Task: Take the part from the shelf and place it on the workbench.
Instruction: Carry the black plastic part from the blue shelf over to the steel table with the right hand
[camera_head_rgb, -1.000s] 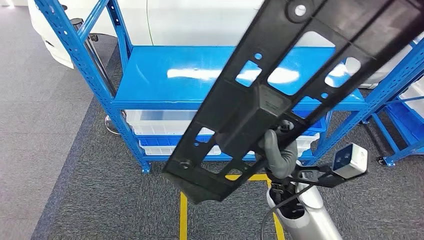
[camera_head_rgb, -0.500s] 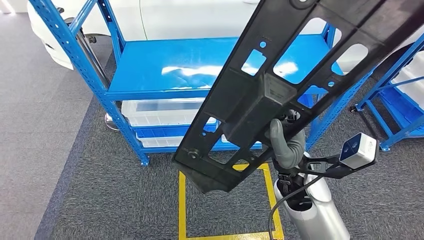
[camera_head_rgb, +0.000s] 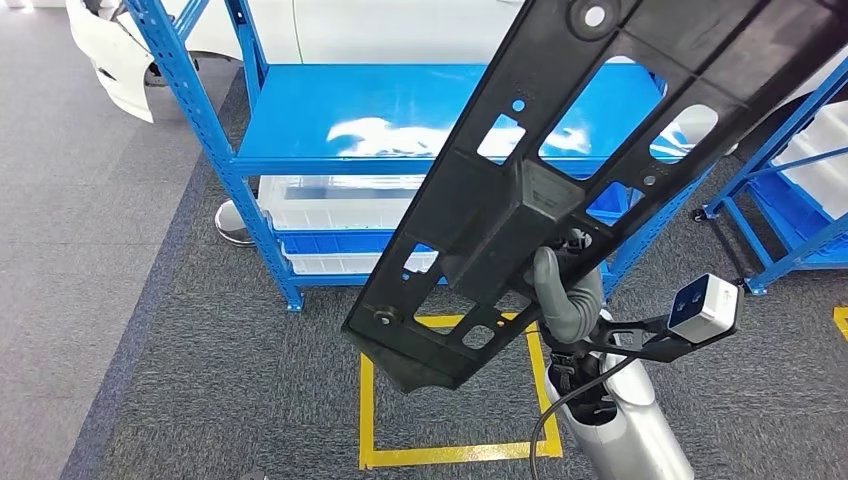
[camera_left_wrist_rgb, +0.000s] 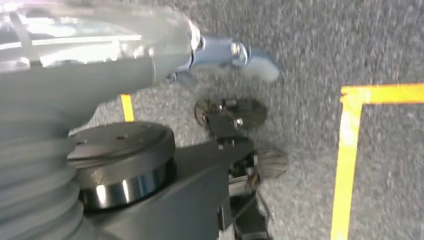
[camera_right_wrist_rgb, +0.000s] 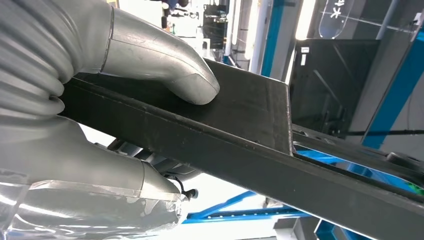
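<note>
The right hand (camera_head_rgb: 566, 300), fingers (camera_right_wrist_rgb: 165, 70) clamped on it, holds the long black part (camera_head_rgb: 560, 190) aloft, clear of the blue shelf (camera_head_rgb: 330, 120); the table placement remains, left hand's fingers impossible to judge.

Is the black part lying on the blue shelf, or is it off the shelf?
Off: the right hand holds the black part in the air.

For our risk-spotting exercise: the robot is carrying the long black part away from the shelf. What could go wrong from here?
1. The right hand grips the long black part near one edge, so it could perhaps twist or slip.
2. The part's raised far end reaches over the blue shelf; turning might strike an upright.
</note>
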